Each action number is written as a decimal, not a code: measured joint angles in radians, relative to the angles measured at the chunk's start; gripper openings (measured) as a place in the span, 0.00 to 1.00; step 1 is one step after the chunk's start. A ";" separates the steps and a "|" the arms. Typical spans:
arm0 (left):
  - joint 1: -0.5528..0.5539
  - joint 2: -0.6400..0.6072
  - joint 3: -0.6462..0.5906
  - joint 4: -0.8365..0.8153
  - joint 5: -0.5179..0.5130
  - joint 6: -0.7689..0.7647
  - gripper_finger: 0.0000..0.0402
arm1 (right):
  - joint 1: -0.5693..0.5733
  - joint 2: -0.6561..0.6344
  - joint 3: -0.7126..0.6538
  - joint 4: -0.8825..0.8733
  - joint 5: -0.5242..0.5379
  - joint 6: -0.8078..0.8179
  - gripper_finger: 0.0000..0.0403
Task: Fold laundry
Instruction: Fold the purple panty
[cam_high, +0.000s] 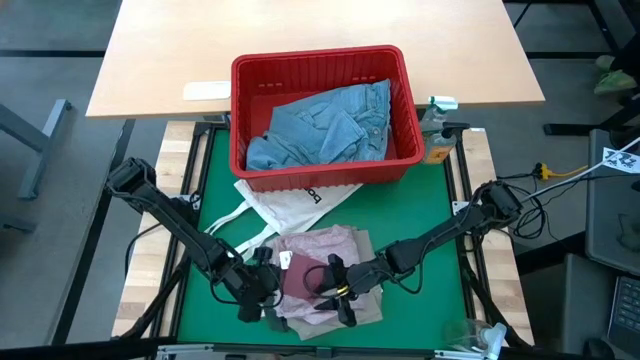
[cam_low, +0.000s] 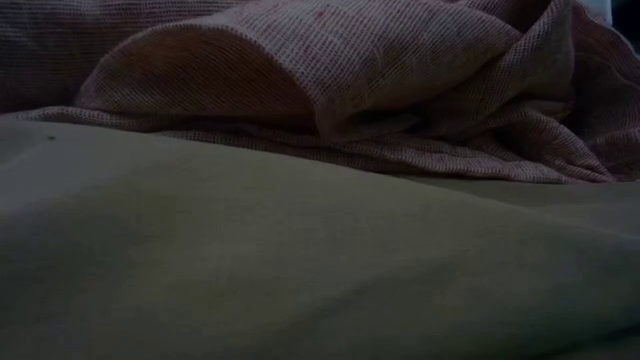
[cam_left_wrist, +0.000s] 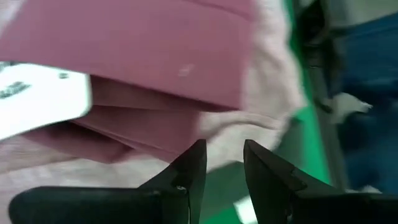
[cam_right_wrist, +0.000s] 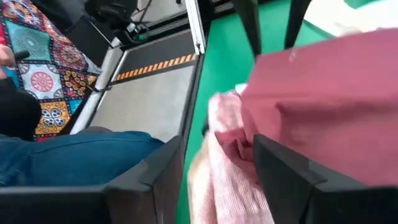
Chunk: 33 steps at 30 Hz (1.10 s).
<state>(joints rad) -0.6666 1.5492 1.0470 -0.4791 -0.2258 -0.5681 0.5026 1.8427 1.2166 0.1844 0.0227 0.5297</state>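
Note:
A mottled pink top (cam_high: 320, 258) lies bunched on the green mat (cam_high: 430, 200) near the table's front edge. Its darker inner side and a white label (cam_left_wrist: 37, 99) face up. It lies partly over beige trousers (cam_low: 300, 270). My left gripper (cam_left_wrist: 222, 158) hovers at the top's left near edge, slanting down, with a narrow gap and nothing between its fingers. My right gripper (cam_right_wrist: 217, 168) comes in from the right with its fingers apart above the pink top (cam_right_wrist: 230, 143). Light blue jeans (cam_high: 330, 125) lie in the red basket (cam_high: 320, 178). A fold of the pink top shows close to one finger of my right gripper. Whether that finger touches the cloth I cannot tell. The top rests on the mat, slack.
The red basket stands at the mat's far edge. A white tote bag (cam_high: 285, 205) lies between it and the pink top. A small bottle (cam_high: 436, 125) stands at the far right. A person's leg in jeans (cam_right_wrist: 74, 155) shows beyond the table's near edge.

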 joint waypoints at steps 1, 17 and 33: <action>0.000 -0.011 0.000 0.000 0.026 0.000 0.25 | 0.000 0.000 0.011 -0.002 -0.014 0.000 0.48; 0.005 -0.060 0.000 0.228 -0.081 0.111 0.25 | 0.001 0.000 0.094 -0.126 0.049 -0.118 0.48; 0.020 0.046 0.000 0.111 -0.178 0.150 0.25 | 0.001 0.090 0.094 -0.190 0.097 -0.116 0.48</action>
<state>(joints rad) -0.6468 1.5948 1.0470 -0.3677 -0.4040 -0.4181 0.5034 1.9327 1.3102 -0.0052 0.1199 0.4133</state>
